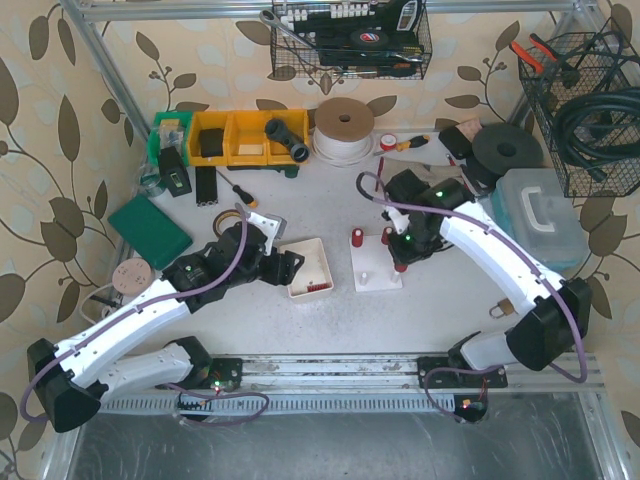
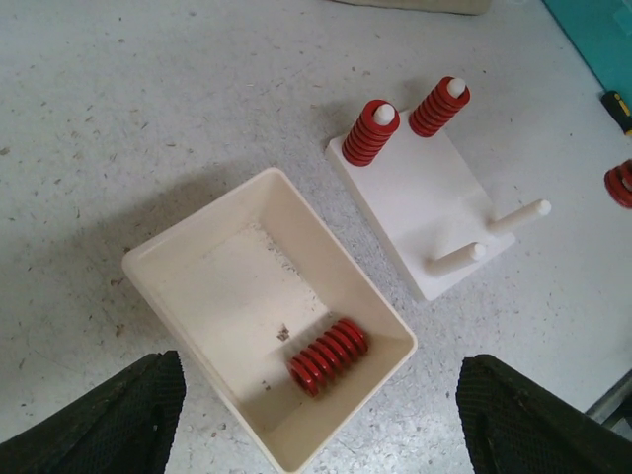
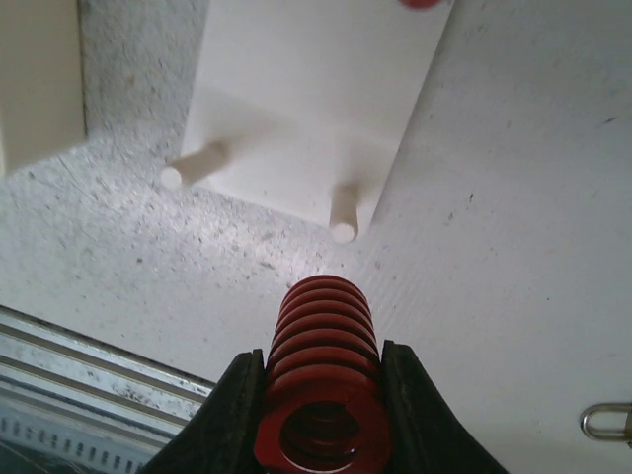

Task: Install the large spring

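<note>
**Reader:** Where is the large spring?

**Annotator:** The right wrist view shows the large red spring (image 3: 321,326) clamped between the two fingers of the right gripper (image 3: 322,357). The jaws are closed to the spring's width, one finger on each flank, and its open end faces the camera. It hangs above the table (image 1: 430,310), just off the near edge of the white peg base (image 3: 316,89). It is close to one bare peg (image 3: 343,212) but is not on it. A second bare peg (image 3: 193,166) stands to the left.

**Reader:** What else is on the base?

**Annotator:** In the left wrist view, the two far pegs each carry a red spring: one (image 2: 370,133) and its neighbour (image 2: 438,107).

**Reader:** And the left arm?

**Annotator:** The left gripper (image 1: 283,268) has its jaws spread wide and grips nothing. It is poised over the cream tray (image 2: 188,237), which sits just beside the base. One more red spring (image 2: 328,355) lies on its side in the tray's near corner.
</note>
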Available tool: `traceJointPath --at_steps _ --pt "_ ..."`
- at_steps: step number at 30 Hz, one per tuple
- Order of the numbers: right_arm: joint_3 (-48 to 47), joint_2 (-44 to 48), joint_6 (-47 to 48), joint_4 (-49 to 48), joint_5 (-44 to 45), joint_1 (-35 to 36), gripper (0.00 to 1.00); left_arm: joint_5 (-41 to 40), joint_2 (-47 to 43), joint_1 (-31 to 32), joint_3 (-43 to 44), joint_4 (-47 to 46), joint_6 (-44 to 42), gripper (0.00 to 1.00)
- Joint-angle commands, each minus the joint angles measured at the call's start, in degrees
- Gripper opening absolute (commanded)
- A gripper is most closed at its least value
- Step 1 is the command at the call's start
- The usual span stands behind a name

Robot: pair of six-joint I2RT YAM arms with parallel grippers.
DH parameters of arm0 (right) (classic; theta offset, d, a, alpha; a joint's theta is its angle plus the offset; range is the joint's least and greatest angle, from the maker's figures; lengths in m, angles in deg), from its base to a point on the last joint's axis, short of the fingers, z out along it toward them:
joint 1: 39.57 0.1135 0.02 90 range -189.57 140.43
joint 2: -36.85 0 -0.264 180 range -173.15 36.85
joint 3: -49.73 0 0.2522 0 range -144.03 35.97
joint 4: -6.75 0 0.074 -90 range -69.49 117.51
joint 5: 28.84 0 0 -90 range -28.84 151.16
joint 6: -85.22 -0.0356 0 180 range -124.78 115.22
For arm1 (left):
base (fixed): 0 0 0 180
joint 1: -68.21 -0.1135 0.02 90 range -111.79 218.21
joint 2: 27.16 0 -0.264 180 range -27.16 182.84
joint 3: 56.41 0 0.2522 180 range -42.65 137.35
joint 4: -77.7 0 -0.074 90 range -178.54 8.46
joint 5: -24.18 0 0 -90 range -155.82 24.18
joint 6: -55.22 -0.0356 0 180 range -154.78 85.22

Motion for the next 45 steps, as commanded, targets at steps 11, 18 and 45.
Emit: traceJointPath --at_steps 11,18,45 --pt "8.43 0.21 -0.52 -9.07 4.95 2.94 0.0 2.37 -1.06 -0.72 -0.85 -2.9 2.7 0.81" --pt "9.41 -2.09 -0.31 -11.97 4.71 2.83 0.0 1.88 -1.24 -0.75 -1.1 -2.83 2.65 0.81" --pt "17.48 -1.26 -0.06 -20.27 3.59 0.89 0.0 1.28 -0.27 -0.8 -0.7 -2.36 2.33 0.8"
